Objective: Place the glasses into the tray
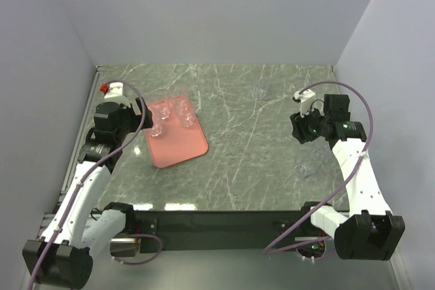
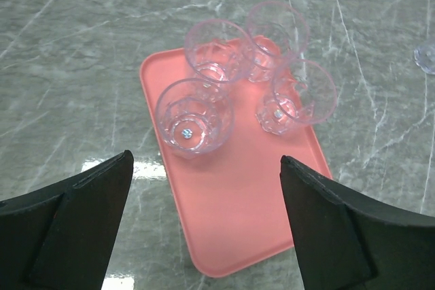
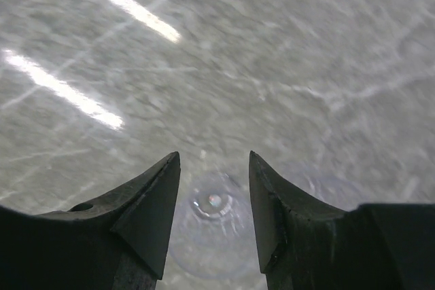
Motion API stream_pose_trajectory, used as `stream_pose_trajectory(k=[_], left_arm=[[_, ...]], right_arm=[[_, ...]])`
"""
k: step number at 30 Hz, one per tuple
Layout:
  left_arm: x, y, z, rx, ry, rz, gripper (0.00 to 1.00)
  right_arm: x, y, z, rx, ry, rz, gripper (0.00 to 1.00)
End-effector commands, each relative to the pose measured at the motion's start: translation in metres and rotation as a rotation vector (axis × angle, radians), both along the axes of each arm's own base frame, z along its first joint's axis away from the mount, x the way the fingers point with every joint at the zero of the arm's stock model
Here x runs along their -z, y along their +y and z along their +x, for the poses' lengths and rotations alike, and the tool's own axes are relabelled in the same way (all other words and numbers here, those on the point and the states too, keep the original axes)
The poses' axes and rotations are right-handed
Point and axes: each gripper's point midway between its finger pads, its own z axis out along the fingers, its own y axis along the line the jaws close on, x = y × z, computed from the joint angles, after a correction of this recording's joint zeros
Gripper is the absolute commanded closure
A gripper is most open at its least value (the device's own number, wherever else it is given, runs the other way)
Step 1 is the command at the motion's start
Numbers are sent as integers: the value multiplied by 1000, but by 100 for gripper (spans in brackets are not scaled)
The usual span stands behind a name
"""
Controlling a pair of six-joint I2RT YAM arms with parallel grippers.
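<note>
The salmon-pink tray point(image 1: 180, 149) lies on the left of the marble table. Several clear glasses point(image 1: 182, 108) stand upright on its far half. In the left wrist view the same glasses point(image 2: 195, 117) cluster at the tray's point(image 2: 231, 215) far end. My left gripper point(image 1: 141, 119) point(image 2: 206, 157) hangs wide open and empty by the tray's left edge. My right gripper point(image 1: 299, 129) point(image 3: 214, 154) is half open. A blurred glass point(image 3: 214, 203) shows between and beyond its fingers. They do not touch it. Two glasses point(image 1: 306, 165) stand close together near that arm.
One more glass point(image 1: 258, 91) point(image 2: 427, 58) stands alone at the far middle of the table. Pale walls close in the table on the left, back and right. The black arm bases line the near edge.
</note>
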Motion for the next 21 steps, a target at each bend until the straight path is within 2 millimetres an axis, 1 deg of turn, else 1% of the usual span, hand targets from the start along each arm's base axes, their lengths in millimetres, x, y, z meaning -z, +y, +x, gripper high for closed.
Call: stream_pose_trajectory(k=[1, 3, 4, 7, 10, 11, 13, 14, 17, 21], left_arm=[[-20, 7, 0, -56, -76, -20, 5], [-21, 6, -2, -54, -88, -32, 5], [-25, 6, -4, -56, -103, -40, 5], [-30, 7, -7, -64, -122, -47, 5], [-31, 9, -7, -75, -125, -49, 5], [-31, 8, -7, -72, -123, -48, 5], [-31, 7, -8, -70, -123, -53, 5], [-31, 5, -7, -64, -121, -52, 5], [-31, 2, -8, -50, -122, -54, 5], [-32, 4, -9, -60, -127, -52, 5]], right_arm=[[-11, -37, -2, 176, 8, -104, 48], [-10, -46, 2, 246, 6, -101, 48], [-8, -53, 1, 305, 22, -93, 48], [2, -65, 5, 401, 54, -68, 48], [9, -79, 9, 498, 54, -66, 48], [9, -93, 8, 553, 48, -66, 48], [9, -106, 8, 608, 45, -60, 49], [9, -116, 5, 641, 43, -59, 49], [14, -133, 2, 685, 48, -66, 49], [25, -145, -3, 686, 77, -70, 49]])
